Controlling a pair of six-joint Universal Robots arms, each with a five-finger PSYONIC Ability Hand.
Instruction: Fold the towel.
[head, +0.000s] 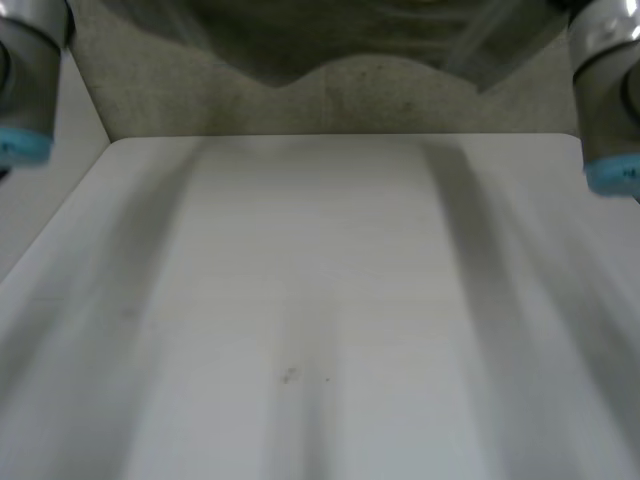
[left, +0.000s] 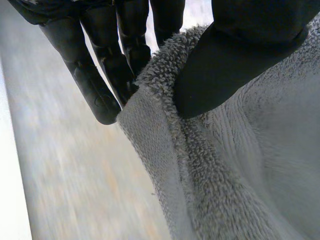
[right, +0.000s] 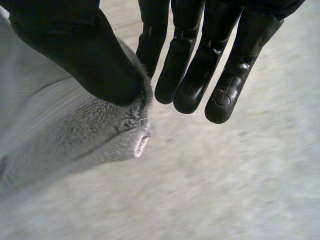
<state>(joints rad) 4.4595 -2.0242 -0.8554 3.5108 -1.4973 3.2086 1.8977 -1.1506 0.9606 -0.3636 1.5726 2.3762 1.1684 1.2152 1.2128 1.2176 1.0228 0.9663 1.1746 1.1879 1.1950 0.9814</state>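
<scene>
Thumb of your L hand (left: 240, 55) sits closest, clamping the edge of the grey terry towel (left: 250, 175) against the straight fingers (left: 92, 82) behind it. Your R hand (right: 85, 55) does likewise: its thumb pins a towel corner against one finger, w/ the other fingers straight and free beside it. Towel looks held up off the white bench (head: 320, 320), hanging btw both hands, prob. mid-carry for a fold. Risks: the R pinch is shallow, right at the corner tip, so a quick swing or uneven pull could slip it out. If one hand leads, edges land skewed & your fold goes crooked.
</scene>
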